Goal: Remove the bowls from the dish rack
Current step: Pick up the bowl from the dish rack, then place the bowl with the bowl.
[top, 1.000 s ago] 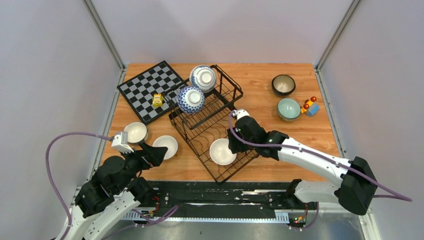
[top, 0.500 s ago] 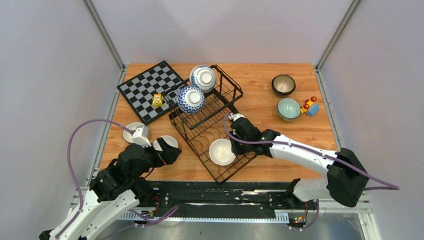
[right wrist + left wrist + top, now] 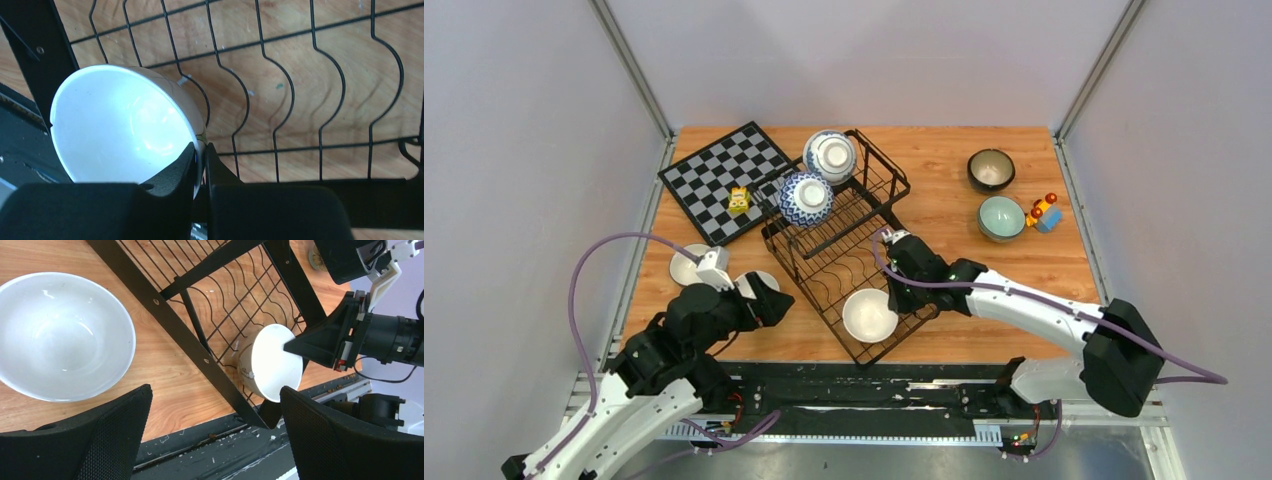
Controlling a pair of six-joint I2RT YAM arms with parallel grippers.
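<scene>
White bowl (image 3: 120, 125) partly behind right gripper (image 3: 200, 167)

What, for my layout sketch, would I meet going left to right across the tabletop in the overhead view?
Chessboard → zigzag blue-and-white bowl → white bowl in the dish rack lower tray → teal bowl → colourful toy.

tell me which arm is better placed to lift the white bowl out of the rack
Right. The right pincer pinches the rim of the white bowl in the lower tray of the dish rack; the left pincer hangs open outside the rack.
</scene>
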